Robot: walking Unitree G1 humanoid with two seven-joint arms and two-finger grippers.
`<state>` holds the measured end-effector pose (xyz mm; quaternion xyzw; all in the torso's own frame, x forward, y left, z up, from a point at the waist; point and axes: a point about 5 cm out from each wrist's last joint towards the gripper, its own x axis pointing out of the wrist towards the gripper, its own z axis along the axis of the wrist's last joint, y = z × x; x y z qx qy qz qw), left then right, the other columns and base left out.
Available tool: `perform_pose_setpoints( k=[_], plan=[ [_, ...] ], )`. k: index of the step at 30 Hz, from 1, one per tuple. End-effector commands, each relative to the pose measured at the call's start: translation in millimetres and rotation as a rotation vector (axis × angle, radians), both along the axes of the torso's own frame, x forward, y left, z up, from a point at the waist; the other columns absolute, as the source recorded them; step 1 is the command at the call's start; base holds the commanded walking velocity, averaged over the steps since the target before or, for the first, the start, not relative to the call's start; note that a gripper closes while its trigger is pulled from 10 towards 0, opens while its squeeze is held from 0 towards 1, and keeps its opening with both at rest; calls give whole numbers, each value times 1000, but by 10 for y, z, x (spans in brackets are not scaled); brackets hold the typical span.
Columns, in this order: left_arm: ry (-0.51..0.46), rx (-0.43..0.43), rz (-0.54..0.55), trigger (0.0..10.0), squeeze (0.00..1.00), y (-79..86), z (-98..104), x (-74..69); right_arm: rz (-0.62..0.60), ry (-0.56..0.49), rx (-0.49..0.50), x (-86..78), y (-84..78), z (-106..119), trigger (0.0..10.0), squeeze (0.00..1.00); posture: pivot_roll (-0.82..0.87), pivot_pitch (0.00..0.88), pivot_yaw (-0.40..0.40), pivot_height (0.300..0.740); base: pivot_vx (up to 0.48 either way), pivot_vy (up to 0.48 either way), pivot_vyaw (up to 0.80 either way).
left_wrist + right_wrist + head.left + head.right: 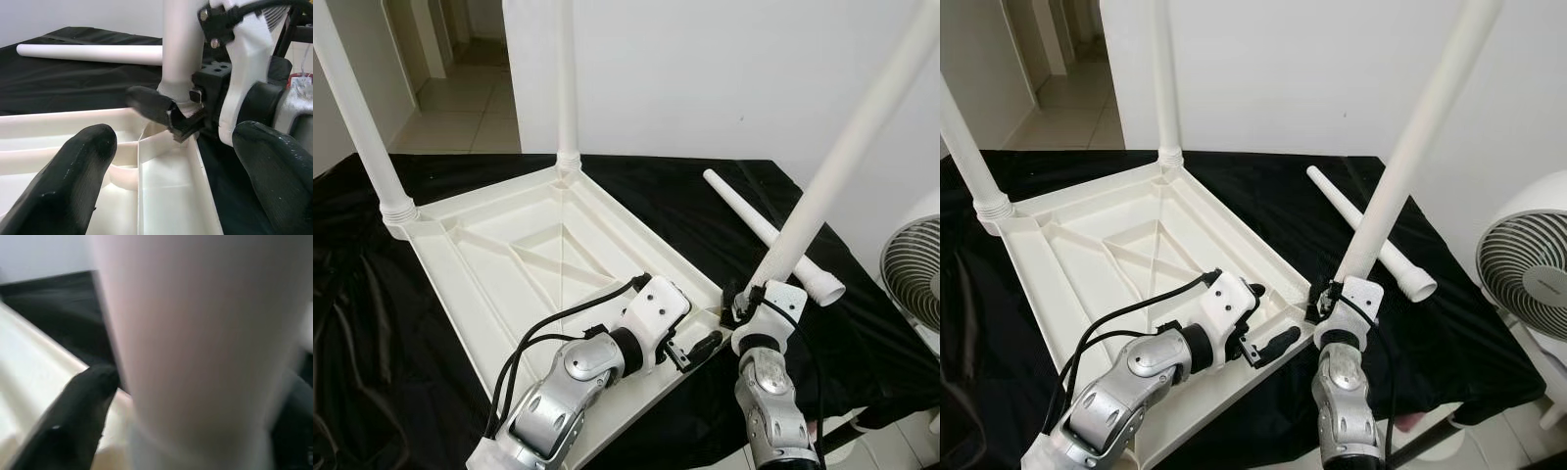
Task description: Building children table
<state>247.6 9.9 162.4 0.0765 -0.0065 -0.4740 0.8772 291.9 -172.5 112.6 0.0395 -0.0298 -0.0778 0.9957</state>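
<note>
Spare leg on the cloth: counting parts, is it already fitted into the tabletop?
No, the spare leg lies loose on the black cloth, beside the tabletop.

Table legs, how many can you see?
4. Two stand in the far corners of the upside-down tabletop, one is held at the near corner by the right tool, one lies on the black cloth.

- The upturned tabletop [509,264] is laid on the cloth [372,294].
- Two legs [357,117] are stood in its far corners.
- A third leg [847,147] is set at its near right corner.
- A loose leg [764,230] is laid right of it.
- A fan [1533,269] is placed far right.
</note>
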Motion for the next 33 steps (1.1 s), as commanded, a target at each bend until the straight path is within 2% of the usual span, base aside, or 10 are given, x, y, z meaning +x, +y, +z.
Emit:
perform_pose_setpoints(
  k=[1,3,4,11,21,24,29,30,32,33],
  plan=[
    [5,9,-1,10000,0,-6,-24,6,81,-36,-1,71,-34,102,10000,867,16,0,-44,740,0,0,0],
    [5,9,-1,10000,0,-5,-23,8,106,-34,-7,84,-36,120,10000,867,16,0,-43,740,0,0,0],
    [5,9,0,10000,0,-5,-22,9,135,-43,-19,103,-51,153,10000,0,17,0,-43,740,0,0,0],
    [1,7,10,10000,0,5,-12,23,261,-83,-101,216,-200,343,10000,0,19,0,-46,740,0,0,0],
    [0,2,18,10000,0,15,1,26,516,-73,-155,159,-134,352,10000,0,22,0,-46,740,0,0,0],
    [16,16,5,10000,0,21,-48,10,625,-42,-213,146,-236,351,10000,0,20,0,-39,740,0,0,0],
    [27,31,0,10000,0,34,-95,5,661,-24,-232,169,-321,364,10000,0,18,0,-36,740,0,0,0],
    [33,38,2,10000,0,49,-120,8,681,-7,-253,176,-361,356,8667,0,18,0,-33,740,0,0,0],
    [38,42,3,10000,0,60,-137,9,695,5,-268,179,-389,350,8667,0,18,0,-33,740,0,0,0],
    [40,45,5,10000,0,68,-145,14,714,19,-277,182,-408,342,9255,0,19,1,-30,740,0,0,0]
  ],
)
